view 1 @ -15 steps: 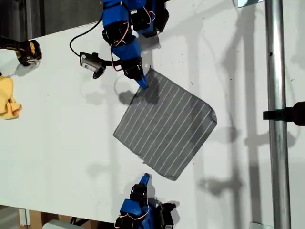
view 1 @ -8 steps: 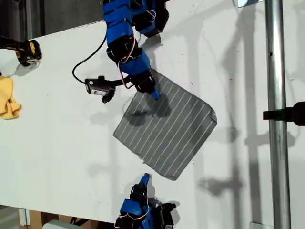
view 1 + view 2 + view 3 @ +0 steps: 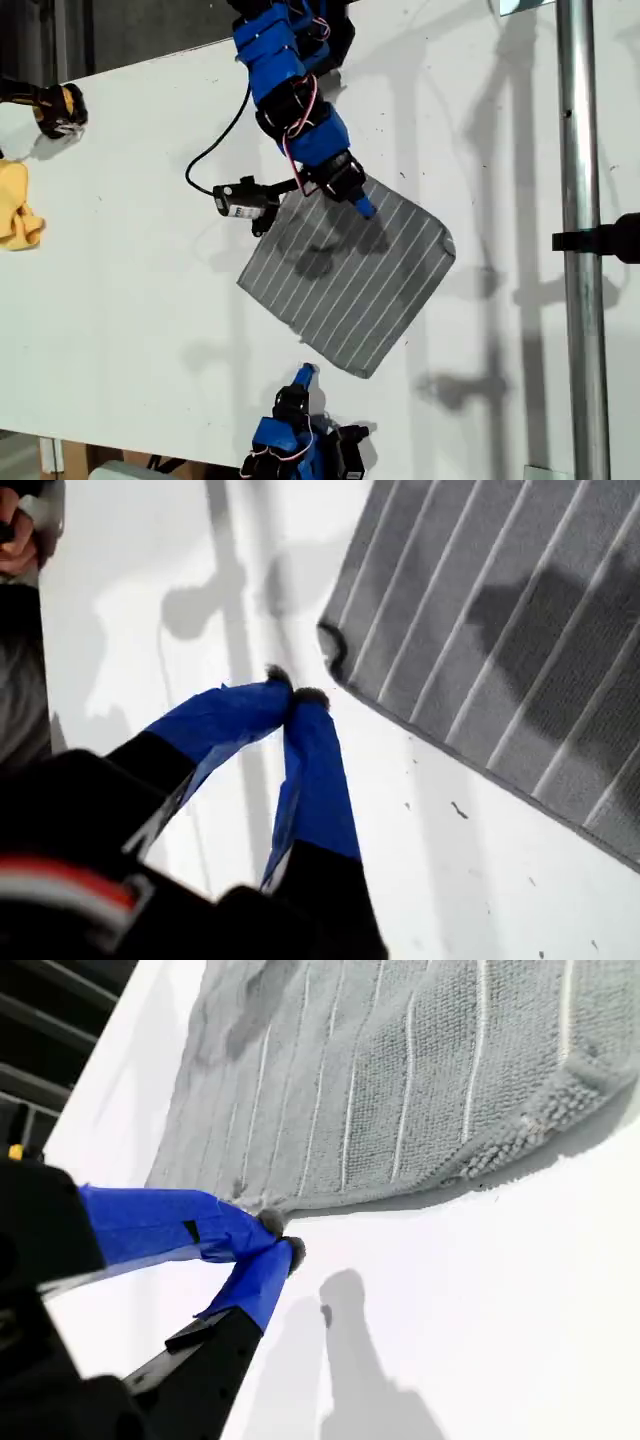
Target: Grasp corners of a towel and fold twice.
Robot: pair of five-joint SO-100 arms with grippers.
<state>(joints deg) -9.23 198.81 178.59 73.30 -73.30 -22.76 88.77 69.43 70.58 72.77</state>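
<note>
You are dealing with a soft, light cloth. The towel [image 3: 350, 280] lies flat and skewed like a diamond in the middle of the white table [image 3: 130, 300], and it will likely sag and drag if you lift it by one tip. The looped pile at its hem looks thick enough to pinch, so take it right at the corners, and I would pinch deep so the hem cannot slip out. My first gripper [image 3: 362, 208] reaches down from the top of the exterior view. In its own camera the gripper [image 3: 292, 695] has its blue tips pressed together on nothing, over bare table just beside one rounded corner [image 3: 332, 645]. My second gripper [image 3: 306, 374] sits at the bottom centre of the exterior view, near the lowest corner [image 3: 366, 370]. Its camera shows the gripper [image 3: 280, 1238] with its tips also closed, right against the hem and apparently holding no fabric, with a thick corner [image 3: 590, 1070] a little way along that edge. You will need both pairs of jaws opened before either can take a corner.
</note>
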